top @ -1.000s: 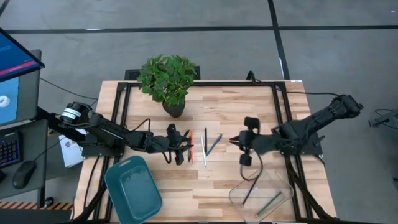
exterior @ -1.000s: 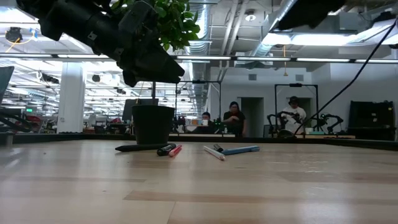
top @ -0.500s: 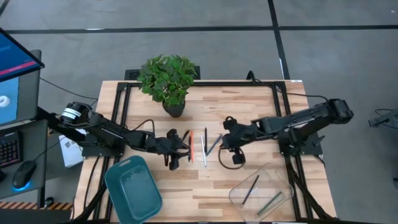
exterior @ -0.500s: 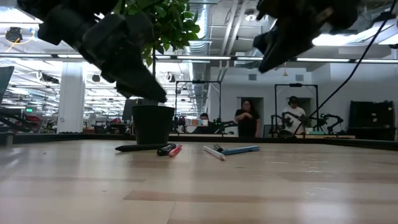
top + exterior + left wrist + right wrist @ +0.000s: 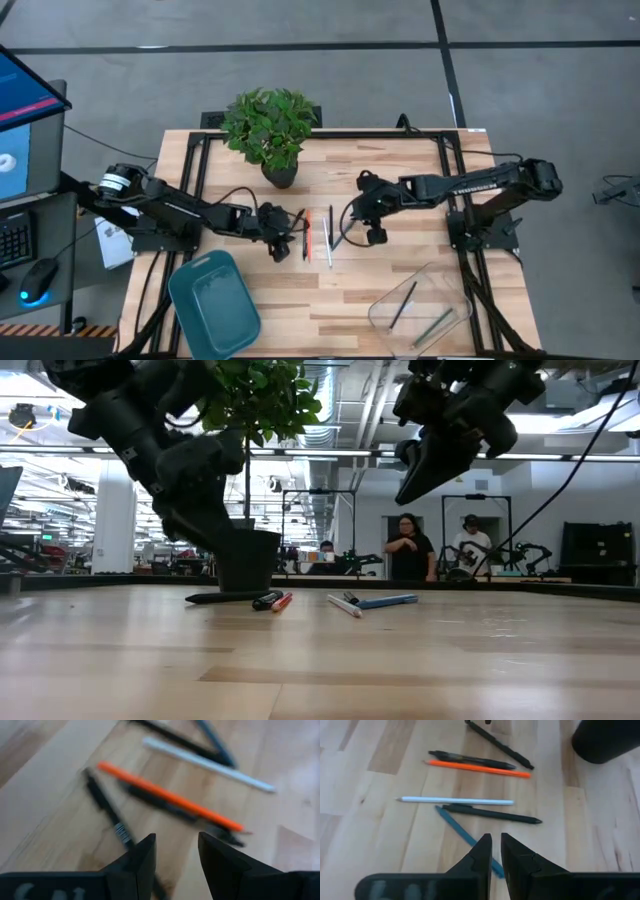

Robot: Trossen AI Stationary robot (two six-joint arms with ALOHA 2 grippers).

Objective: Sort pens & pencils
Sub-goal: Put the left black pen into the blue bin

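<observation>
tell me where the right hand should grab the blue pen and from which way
Grip the blue pen near mid-shaft, coming straight down with the fingers across its width. It lies flat and slanted, its left end close beside the black pen, so the right half offers more room. The right hand hovers above that end, nearly closed, and would need to open first.

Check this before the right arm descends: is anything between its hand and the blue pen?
Nothing visible. The right hand hangs directly over the blue pen, with other pens close by.
</observation>
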